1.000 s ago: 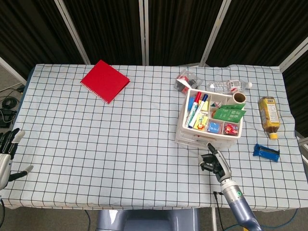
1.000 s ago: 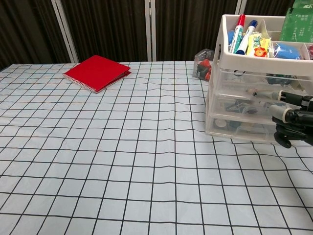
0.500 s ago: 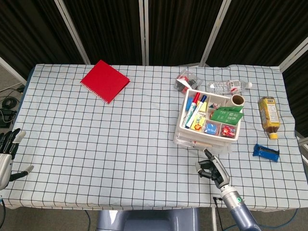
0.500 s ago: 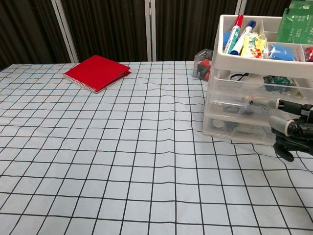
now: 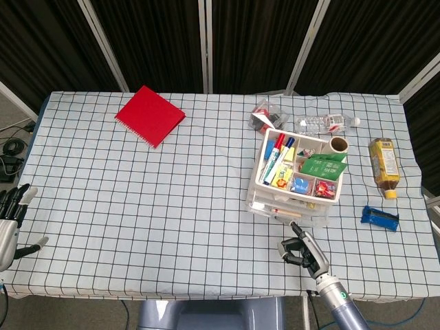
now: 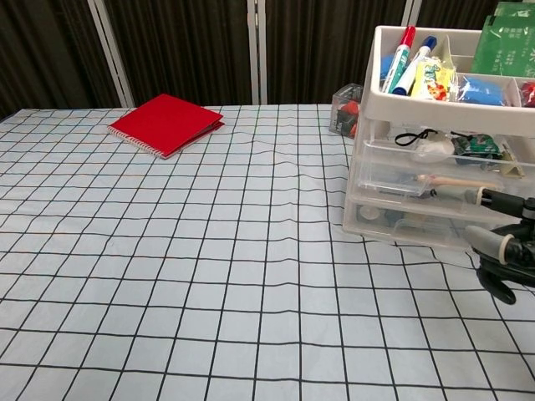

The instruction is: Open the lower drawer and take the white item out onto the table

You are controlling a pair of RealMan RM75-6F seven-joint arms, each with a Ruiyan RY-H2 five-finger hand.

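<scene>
Drawer unit (image 6: 435, 167), a small clear plastic organiser with an open tray of markers and packets on top, stands at the right of the checked surface (image 5: 172, 206), and its lower drawer (image 6: 410, 224) sits at the bottom of the stack, right of centre in the chest view. Through its clear front some pale and blue contents show, but which of them is the white item I cannot tell. The right hand (image 6: 501, 259) hangs just in front of that drawer at the lower right of the chest view, its fingers (image 6: 489, 240) curled in with one reaching toward the drawer front; whether it has hold of the handle cannot be told from either view, though a drawer is partly out. The left hand (image 5: 10, 223) rests at the far lower left edge of the head view, fingers spread and holding nothing, well apart from the work. By my reading the opening step is in hand and the item is not yet out. The next move seems to call for a straight pull toward the near edge, with a firm hook on the front, since a light unit may slide along with it. Room is tight there: the near edge of the surface lies just behind the right hand. Left of the unit lies broad open cloth for setting the item down, with only a red notebook (image 5: 150, 115) far off at upper left.
</scene>
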